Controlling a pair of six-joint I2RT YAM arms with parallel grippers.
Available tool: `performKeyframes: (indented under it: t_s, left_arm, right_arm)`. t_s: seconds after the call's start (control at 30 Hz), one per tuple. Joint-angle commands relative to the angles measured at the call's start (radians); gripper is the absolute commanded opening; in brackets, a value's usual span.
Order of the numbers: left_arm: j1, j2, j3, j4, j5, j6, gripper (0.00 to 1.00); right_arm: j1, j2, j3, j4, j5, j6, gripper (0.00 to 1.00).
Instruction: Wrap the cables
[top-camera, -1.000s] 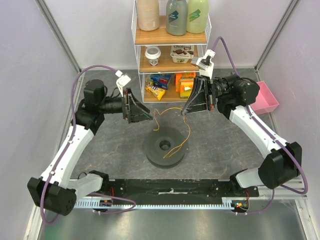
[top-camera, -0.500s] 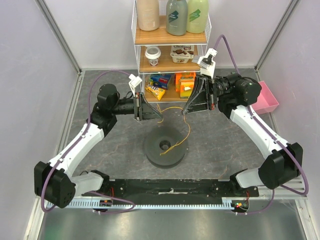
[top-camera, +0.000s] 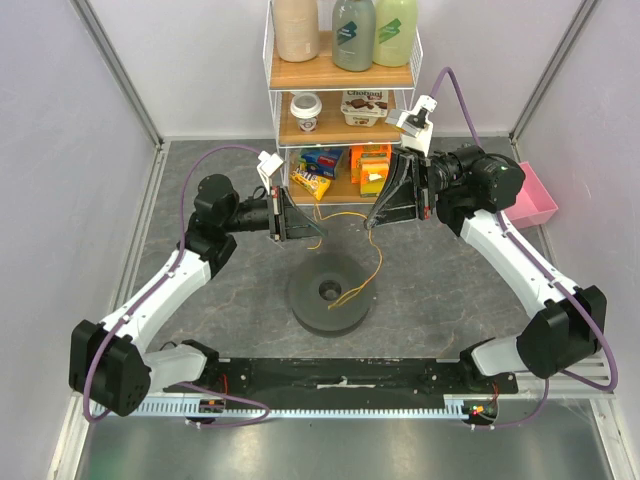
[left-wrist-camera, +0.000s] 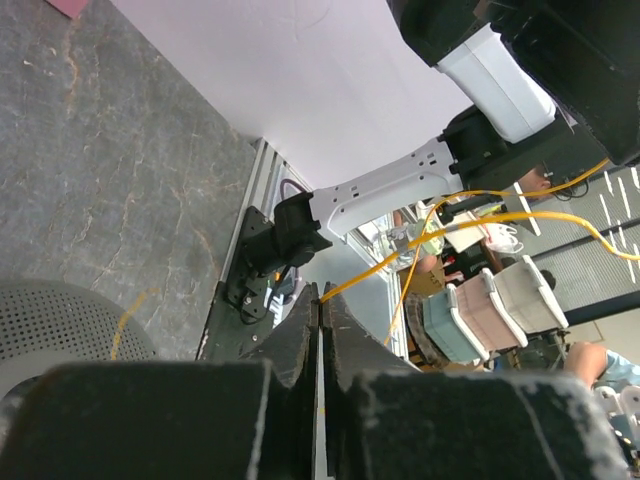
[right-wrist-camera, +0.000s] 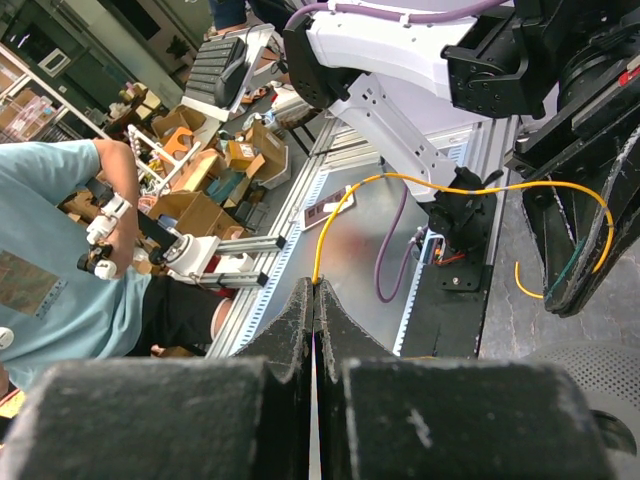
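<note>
The wire (left-wrist-camera: 500, 216) runs off the left wrist view's right edge.

White links (top-camera: 150, 300), purple hoses (right-wrist-camera: 400, 13), black left hand (top-camera: 321, 243), black right hand (top-camera: 369, 226)

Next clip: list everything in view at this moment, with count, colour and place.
spool: one, dark grey, centre
wire: one, yellow-orange, strung above the spool, trailing onto it
shelf rack: one, white with wooden shelves, at the back
bottles: three, beige, grey-green, light green, top shelf
cup: one, white, middle shelf
tub: one, white and brown, middle shelf
snack packets: several, blue, yellow, orange, bottom shelf
bin: one, pink, far right
left gripper: one, black, shut on wire
right gripper: one, black, shut on wire
</note>
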Motion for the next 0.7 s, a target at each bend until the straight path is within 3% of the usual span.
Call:
performKeyframes:
  t_s: [0.0,0.07,0.13,0.2,0.27,0.3,0.37,0.47,0.6,0.63,0.67]
  left_arm:
    - [0.002,-0.025,-0.004,0.077,0.015,-0.049,0.02]
    - [0.027,-0.043,0.029,-0.008,0.018,0.012,0.02]
    - [0.083,-0.072,0.104,-0.198,-0.011,0.142,0.02]
    - [0.135,-0.108,0.184,-0.391,-0.074,0.312,0.02]
    - [0.142,-0.132,0.278,-0.559,-0.138,0.486,0.02]
    - [0.142,-0.145,0.298,-0.614,-0.166,0.538,0.02]
    - [0.142,-0.157,0.324,-0.714,-0.244,0.653,0.02]
    - [0.146,-0.163,0.342,-0.863,-0.405,0.767,0.02]
    - [0.191,-0.23,0.321,-0.944,-0.474,0.909,0.02]
    - [0.191,-0.258,0.321,-0.975,-0.499,0.978,0.02]
    - [0.191,-0.282,0.319,-1.004,-0.504,1.037,0.01]
  right_arm:
    - [-0.01,-0.018,0.011,0.062,-0.029,0.013,0.0]
    - [-0.044,-0.015,-0.02,0.071,-0.011,0.036,0.0]
    - [-0.099,-0.02,-0.05,0.071,0.003,0.053,0.0]
    - [-0.165,-0.026,-0.075,0.073,0.023,0.076,0.13]
    - [-0.202,-0.035,-0.092,0.071,0.033,0.085,0.17]
    - [-0.214,-0.041,-0.095,0.076,0.04,0.085,0.24]
    - [-0.222,-0.047,-0.101,0.077,0.046,0.084,0.45]
    - [-0.235,-0.037,-0.129,0.074,0.054,0.081,0.98]
    - [-0.35,-0.007,-0.204,0.183,0.04,0.165,0.98]
    - [-0.393,0.015,-0.212,0.302,0.027,0.242,0.98]
    - [-0.436,0.061,-0.2,0.496,-0.013,0.424,0.98]
